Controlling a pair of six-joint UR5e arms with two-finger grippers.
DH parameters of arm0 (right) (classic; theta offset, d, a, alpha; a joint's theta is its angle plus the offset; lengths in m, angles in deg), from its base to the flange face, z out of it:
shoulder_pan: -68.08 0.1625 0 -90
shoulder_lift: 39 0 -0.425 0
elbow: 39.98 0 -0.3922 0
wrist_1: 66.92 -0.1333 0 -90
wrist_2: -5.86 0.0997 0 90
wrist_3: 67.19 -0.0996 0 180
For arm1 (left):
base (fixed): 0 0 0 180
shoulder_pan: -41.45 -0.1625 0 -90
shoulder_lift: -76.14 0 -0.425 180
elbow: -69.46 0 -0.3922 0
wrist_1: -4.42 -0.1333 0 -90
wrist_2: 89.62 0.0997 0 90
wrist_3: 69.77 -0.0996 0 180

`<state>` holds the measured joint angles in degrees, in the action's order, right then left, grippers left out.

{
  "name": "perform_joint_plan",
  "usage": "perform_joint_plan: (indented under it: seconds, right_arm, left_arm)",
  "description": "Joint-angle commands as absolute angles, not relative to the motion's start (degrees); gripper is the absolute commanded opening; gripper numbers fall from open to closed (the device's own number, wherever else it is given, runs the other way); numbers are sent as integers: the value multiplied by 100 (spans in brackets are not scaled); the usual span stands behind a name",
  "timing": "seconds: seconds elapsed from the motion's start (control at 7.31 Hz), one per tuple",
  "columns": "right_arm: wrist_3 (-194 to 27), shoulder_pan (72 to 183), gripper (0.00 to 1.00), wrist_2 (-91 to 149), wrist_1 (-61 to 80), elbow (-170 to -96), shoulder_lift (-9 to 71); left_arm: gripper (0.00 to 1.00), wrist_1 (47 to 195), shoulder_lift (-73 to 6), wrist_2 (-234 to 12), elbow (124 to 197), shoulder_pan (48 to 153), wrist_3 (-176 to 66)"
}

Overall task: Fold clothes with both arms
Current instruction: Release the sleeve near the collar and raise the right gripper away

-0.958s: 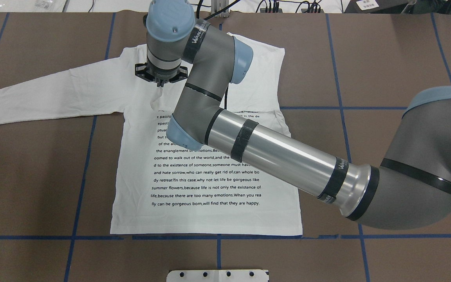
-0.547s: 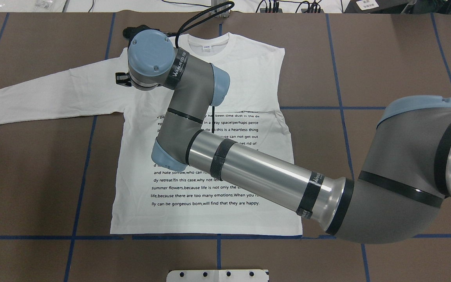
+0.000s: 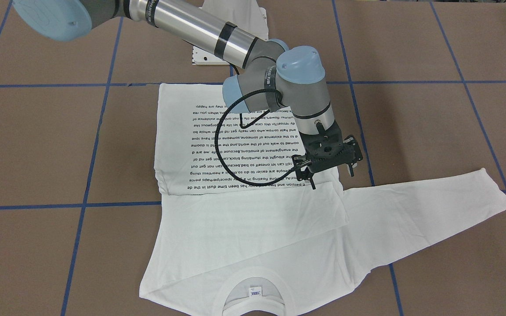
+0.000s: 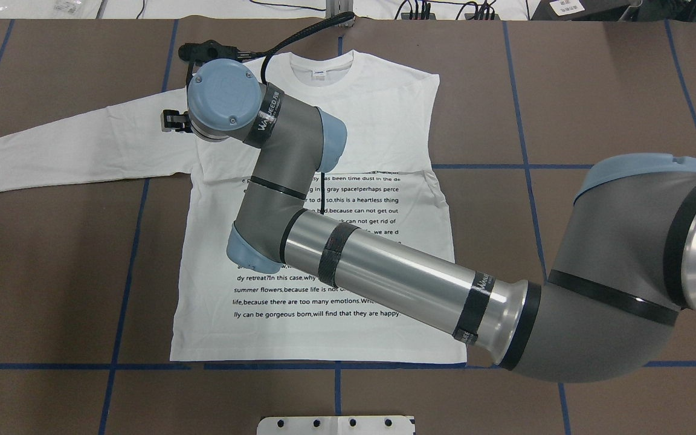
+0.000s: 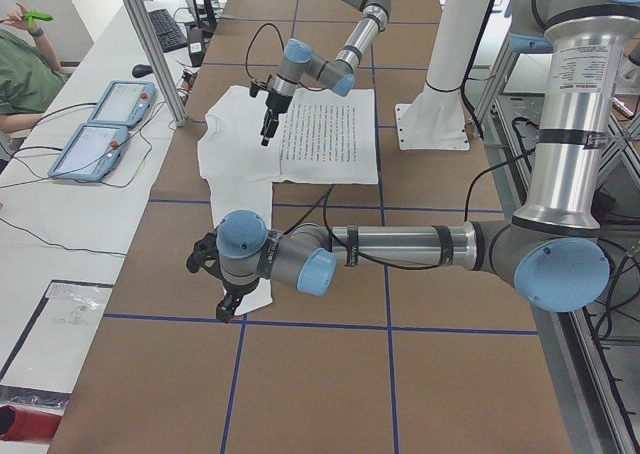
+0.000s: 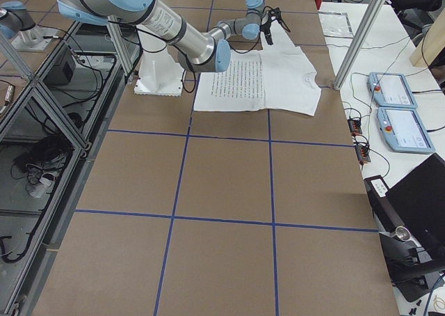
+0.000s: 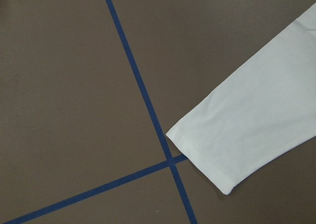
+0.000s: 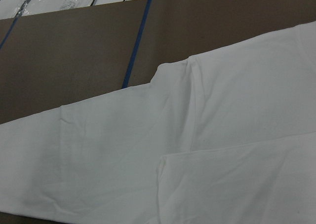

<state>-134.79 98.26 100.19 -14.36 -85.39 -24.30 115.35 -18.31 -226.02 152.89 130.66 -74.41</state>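
On the brown taped tabletop [image 4: 596, 90] the white T-shirt [image 4: 384, 121] lies flat, one folded sleeve [image 3: 257, 219] across its chest. The right gripper [image 3: 331, 175] has released it and shifted towards the outstretched sleeve [image 4: 70, 151], jaws apart, so that fold is probably next; the jaws of the left gripper [image 5: 212, 284] are open.

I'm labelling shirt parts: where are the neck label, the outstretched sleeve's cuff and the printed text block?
neck label [image 4: 320, 72]: overhead exterior view, its centre.
sleeve cuff [image 7: 205, 157]: left wrist view, just inside the hemmed end.
text block [image 4: 378, 211]: overhead exterior view, an uncovered line.
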Motion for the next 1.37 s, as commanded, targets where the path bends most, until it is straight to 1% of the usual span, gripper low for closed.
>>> perform_joint_plan:
  seconds: [0.0,0.14,0.41,0.55,0.68,0.82,0.96,1.09,1.23]
  right_arm:
    - [-13521,10129,99,10698,287,-9870,-2014]
    - [-13339,10400,99,11276,1218,-10531,-1671]
    - [-12558,10814,100,11554,2740,-11211,-1327]
    - [-12076,10982,100,11555,3400,-11728,-1038]
    - [-11628,11279,100,11816,3624,-12551,-339]
    - [-11118,11682,100,12340,3618,-13220,442]
    - [-10704,11991,100,12607,3627,-13636,981]
    - [-10300,12203,100,12722,3609,-13805,1352]
    - [-10183,12266,100,12723,3626,-13824,1425]
  left_arm:
    - [99,11560,-1834,-22585,15226,13005,-6588]
    - [99,12048,-1756,-22585,15200,12874,-5824]
    - [99,13189,-1729,-22236,14858,12270,-4095]
    - [99,13804,-1738,-21990,14613,11988,-3433]
    - [99,14280,-1738,-21535,14419,11672,-2930]
    - [99,14633,-1746,-21121,14269,11277,-2403]
    - [99,14872,-1781,-20830,14059,11099,-2172]
    - [99,14996,-1816,-20801,13865,11028,-2152]
    - [99,15075,-1843,-20662,13776,10949,-2143]
